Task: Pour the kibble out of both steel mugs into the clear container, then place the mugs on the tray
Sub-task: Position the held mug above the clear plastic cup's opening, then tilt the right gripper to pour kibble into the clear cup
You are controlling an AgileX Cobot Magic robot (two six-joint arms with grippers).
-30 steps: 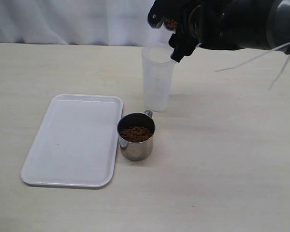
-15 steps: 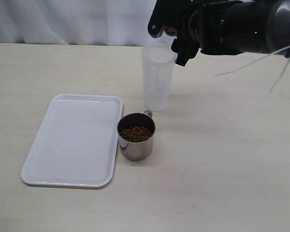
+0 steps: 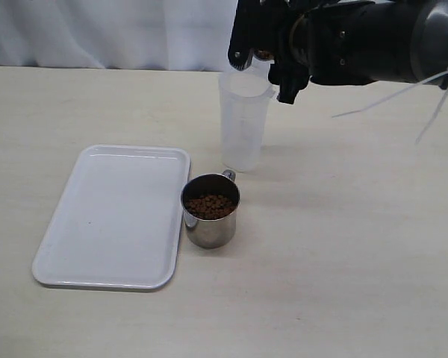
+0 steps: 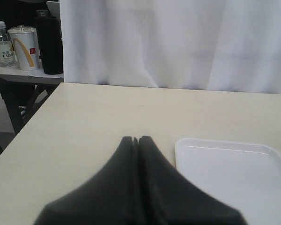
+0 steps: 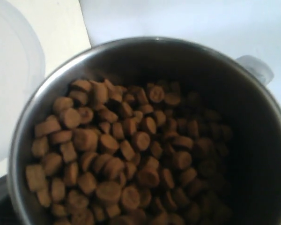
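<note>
1. Grips the first steel mug (image 5: pixel 154 58) in the right gripper (image 3: pixel 263 56), jaws spread wide around it, raised above the table (image 3: pixel 358 261) right at the rim of the clear container (image 3: pixel 244 127).
2. Carries kibble (image 5: pixel 112 154) in that mug, piled toward the side nearest the container's rim. From the exterior, hides nearly all of the mug behind dark fingers, with only a brown speck between them.
3. Shows the clear container upright on the table, beyond the tray's far right corner.
4. Shows the second steel mug (image 3: pixel 209 231) upright on the table, also loaded with kibble. Sits just beside the right rim of the tray (image 3: pixel 112 216), in front of the container, loop handle turned toward the container.
5. Holds the left gripper (image 4: pixel 135 140) pressed shut on nothing, fingertips together, above the table near a corner of the tray. Stays outside the exterior frame.
</note>
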